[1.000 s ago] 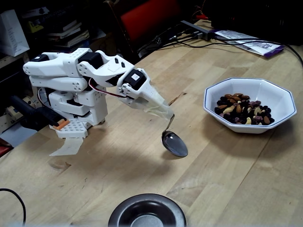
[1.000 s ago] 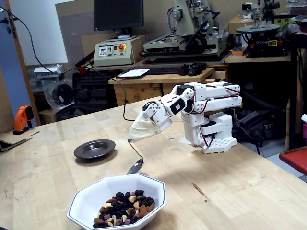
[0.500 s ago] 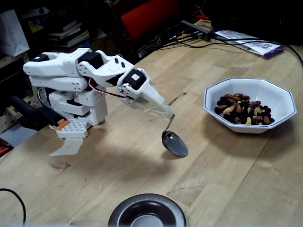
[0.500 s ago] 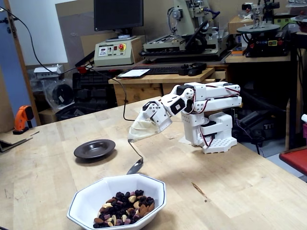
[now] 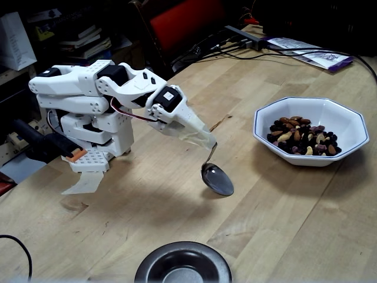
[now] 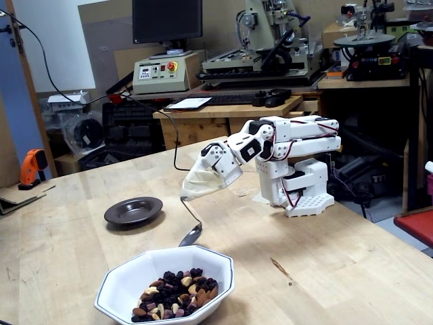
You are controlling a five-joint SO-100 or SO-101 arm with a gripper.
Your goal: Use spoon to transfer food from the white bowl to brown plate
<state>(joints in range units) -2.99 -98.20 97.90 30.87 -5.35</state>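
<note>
Fingers: the gripper pinches the top of the spoon handle.
Spoon: hangs empty above the table, between bowl and plate; stiff, slick metal, likely to swivel.
Food: loose nuts, in the white bowl.
Plate: empty, well apart.

This is a workshop — the far wall behind the butcher-block workbench is lined with machines: a small benchtop milling machine, a beige control box with a red stop button, a dark monitor above it. An orange clamp rests at the far left (on the edge of the same table). Cables and papers litter the bench's far end.
</note>
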